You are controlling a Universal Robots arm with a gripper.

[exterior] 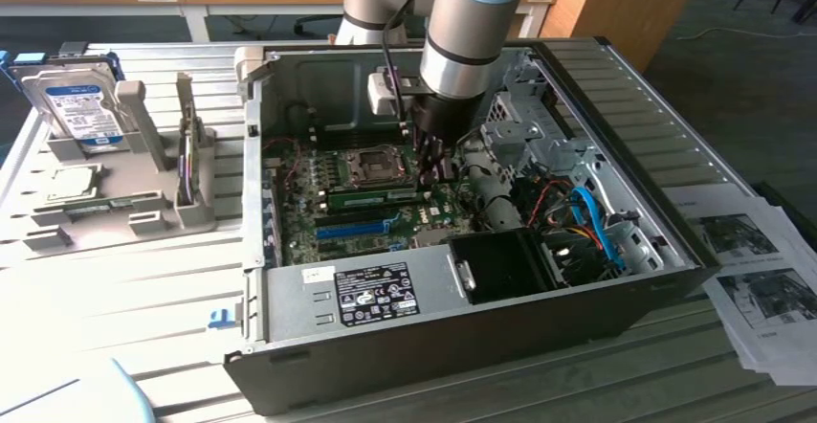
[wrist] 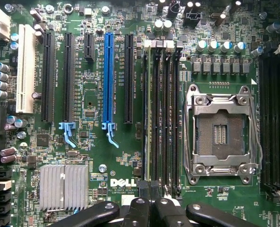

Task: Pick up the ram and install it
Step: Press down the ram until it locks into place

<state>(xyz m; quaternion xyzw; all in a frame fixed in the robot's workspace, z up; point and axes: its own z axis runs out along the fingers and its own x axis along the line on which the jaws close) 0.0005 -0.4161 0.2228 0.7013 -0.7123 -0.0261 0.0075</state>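
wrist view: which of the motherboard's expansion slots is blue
The long slot between the short black slot and a full-length black slot; it alone is blue, the others being black or white.

The open metal computer case [exterior: 422,346] sits between a grey plastic holder [exterior: 160,214] on the exterior view's left and white paper sheets [exterior: 763,279] on its right, the thin green ram stick [exterior: 377,194] inside it.

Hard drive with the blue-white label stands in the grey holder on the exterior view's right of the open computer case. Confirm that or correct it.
The side is wrong. The hard drive stands in the grey holder on the exterior view's left of the open computer case, as the exterior view shows.
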